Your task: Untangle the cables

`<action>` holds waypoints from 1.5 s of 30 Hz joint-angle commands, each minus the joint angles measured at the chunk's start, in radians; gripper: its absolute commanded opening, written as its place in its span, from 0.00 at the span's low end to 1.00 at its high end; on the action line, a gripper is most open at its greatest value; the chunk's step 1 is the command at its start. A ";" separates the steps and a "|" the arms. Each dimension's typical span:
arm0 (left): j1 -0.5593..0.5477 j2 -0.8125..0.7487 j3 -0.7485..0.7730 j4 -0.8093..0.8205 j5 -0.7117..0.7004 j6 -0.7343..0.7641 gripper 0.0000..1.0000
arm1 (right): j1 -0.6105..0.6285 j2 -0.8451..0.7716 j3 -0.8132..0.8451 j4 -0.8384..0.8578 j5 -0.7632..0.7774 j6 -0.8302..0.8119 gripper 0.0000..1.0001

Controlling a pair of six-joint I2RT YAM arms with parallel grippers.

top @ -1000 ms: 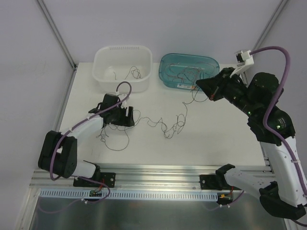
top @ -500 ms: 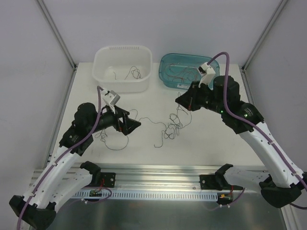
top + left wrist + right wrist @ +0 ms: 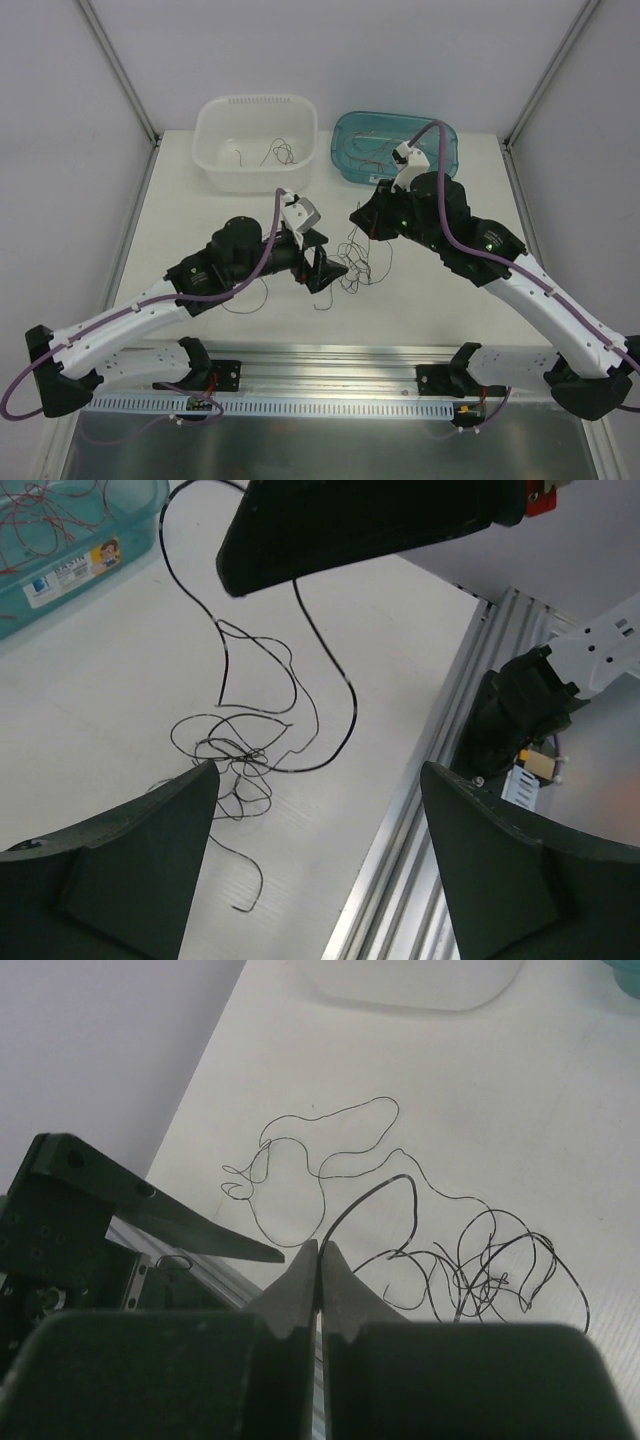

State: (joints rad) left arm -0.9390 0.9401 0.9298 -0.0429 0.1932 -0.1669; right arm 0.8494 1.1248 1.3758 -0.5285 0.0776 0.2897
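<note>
Cable [image 3: 354,705] clenched in right pincer [image 3: 320,1248]; left pincer [image 3: 318,780] released above the tangle [image 3: 235,755], whose knot could be tightened by hard pulling.

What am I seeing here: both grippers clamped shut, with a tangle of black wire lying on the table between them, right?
Not quite. Only the right gripper is shut. The left gripper stands wide open above the tangle of black wire, as the left wrist view shows. The tangle does lie on the table between them.
</note>
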 commanded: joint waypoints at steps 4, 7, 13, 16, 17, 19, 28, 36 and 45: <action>-0.110 0.109 0.109 0.090 -0.247 0.138 0.71 | 0.036 0.007 -0.010 0.050 0.077 0.039 0.01; -0.129 0.152 0.141 0.094 -0.265 0.156 0.56 | 0.039 0.012 -0.011 0.058 0.067 0.032 0.01; -0.130 0.152 0.196 0.090 -0.389 0.181 0.00 | 0.039 -0.043 -0.033 0.032 0.114 -0.021 0.28; -0.129 0.132 0.254 0.068 -0.496 0.202 0.00 | 0.037 -0.106 -0.057 -0.010 0.204 -0.056 0.56; -0.129 0.132 0.304 0.052 -0.517 0.211 0.00 | 0.036 -0.127 -0.064 -0.027 0.227 -0.067 0.67; -0.129 0.141 0.368 -0.009 -0.578 0.242 0.00 | 0.036 -0.187 -0.099 -0.028 0.280 -0.106 0.76; -0.127 0.223 0.702 -0.127 -0.664 0.336 0.00 | 0.013 -0.315 -0.340 0.094 0.255 -0.222 0.90; -0.127 0.267 0.880 -0.161 -0.695 0.382 0.00 | -0.105 -0.263 -0.563 0.378 -0.050 -0.155 0.87; -0.127 0.276 0.896 -0.164 -0.698 0.394 0.00 | -0.122 -0.131 -0.636 0.803 -0.331 -0.026 0.88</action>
State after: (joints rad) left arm -1.0607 1.2110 1.7924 -0.2192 -0.4824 0.2031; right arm 0.7296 0.9745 0.7280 0.0265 -0.1192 0.2073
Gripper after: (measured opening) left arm 0.008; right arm 0.872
